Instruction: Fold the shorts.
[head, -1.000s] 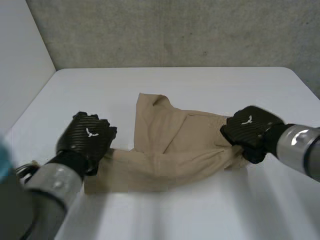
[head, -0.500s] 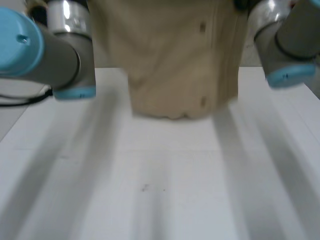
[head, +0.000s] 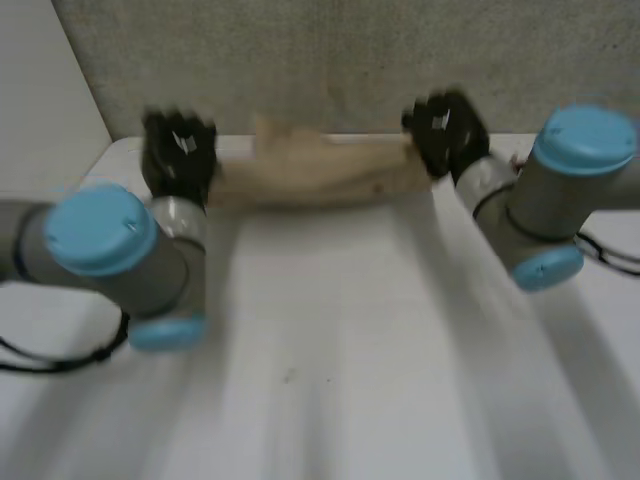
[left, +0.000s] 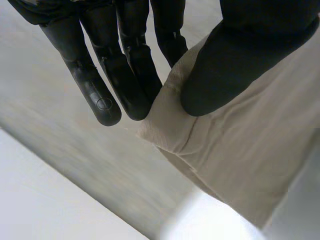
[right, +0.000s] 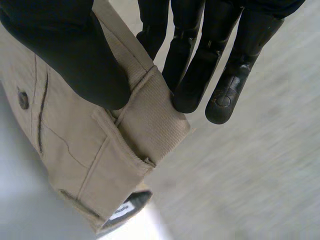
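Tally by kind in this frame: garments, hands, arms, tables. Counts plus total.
shorts: 1 (tan, each end pinched by a hand)
hands: 2 (left hand, right hand)
arms: 2 (left arm, right arm)
table: 1
Total: 6

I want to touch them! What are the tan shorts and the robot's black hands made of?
The shorts look like woven cotton twill, matte: fine ribs, stitched seams. The left hand and right hand look like smooth black plastic or rubber, faintly shiny.
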